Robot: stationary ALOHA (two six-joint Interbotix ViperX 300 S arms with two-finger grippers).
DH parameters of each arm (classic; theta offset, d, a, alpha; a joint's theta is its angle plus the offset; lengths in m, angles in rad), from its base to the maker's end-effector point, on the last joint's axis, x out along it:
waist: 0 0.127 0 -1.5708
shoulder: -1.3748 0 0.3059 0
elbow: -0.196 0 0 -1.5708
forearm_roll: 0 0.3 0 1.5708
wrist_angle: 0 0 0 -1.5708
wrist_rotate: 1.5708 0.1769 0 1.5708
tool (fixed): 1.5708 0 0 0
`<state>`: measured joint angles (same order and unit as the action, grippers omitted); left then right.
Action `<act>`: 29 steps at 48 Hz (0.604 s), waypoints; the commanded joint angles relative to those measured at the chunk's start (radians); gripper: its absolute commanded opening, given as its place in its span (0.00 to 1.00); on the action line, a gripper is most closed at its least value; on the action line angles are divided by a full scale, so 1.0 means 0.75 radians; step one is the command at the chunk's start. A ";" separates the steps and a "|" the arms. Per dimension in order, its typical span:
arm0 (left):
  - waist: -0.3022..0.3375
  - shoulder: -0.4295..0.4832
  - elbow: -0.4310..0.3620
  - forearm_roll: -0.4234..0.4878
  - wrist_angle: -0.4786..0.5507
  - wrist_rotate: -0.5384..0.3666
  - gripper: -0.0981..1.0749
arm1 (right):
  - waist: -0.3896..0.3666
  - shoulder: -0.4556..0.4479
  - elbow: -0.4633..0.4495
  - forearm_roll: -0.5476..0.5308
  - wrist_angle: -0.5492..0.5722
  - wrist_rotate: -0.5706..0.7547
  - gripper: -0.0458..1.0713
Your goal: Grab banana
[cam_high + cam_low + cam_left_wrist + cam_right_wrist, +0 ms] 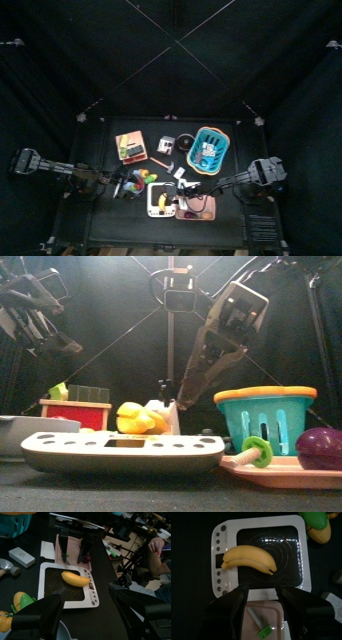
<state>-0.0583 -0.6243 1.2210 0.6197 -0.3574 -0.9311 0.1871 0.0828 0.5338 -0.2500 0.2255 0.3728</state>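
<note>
The banana (250,559), a small yellow curved piece, lies on the black plate of a white scale-like tray (219,542). It also shows in the left wrist view (75,578) and the top view (163,205). My right gripper (264,594) is open and empty, its jaws just short of the banana over the tray's edge by the pink board; in the top view it is beside the tray (187,190). My left gripper (87,604) is open and empty, some way back from the tray on its other side (118,180).
A pink board (201,207) lies right of the tray, with a purple piece (321,446) and a green piece (254,449) on it. A blue basket (210,150) and a red-and-wood box (131,147) stand behind. Yellow and green toys (20,599) lie near the left gripper.
</note>
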 commanded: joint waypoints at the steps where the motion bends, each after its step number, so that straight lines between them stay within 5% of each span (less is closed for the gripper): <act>1: -0.006 0.002 -0.049 -0.049 -0.002 0.004 0.93 | -0.002 -0.090 0.025 -0.031 -0.070 -0.002 0.78; 14: -0.121 0.088 -0.227 -0.051 0.252 0.012 0.93 | -0.004 -0.233 0.200 -0.045 -0.317 -0.002 0.78; 29: -0.299 0.276 -0.542 -0.125 1.037 -0.018 0.93 | -0.016 -0.331 0.340 -0.022 -0.472 -0.002 0.78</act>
<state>-0.2638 -0.4433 0.9050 0.5660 0.2362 -0.9419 0.1764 -0.1197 0.7869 -0.2761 -0.1135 0.3728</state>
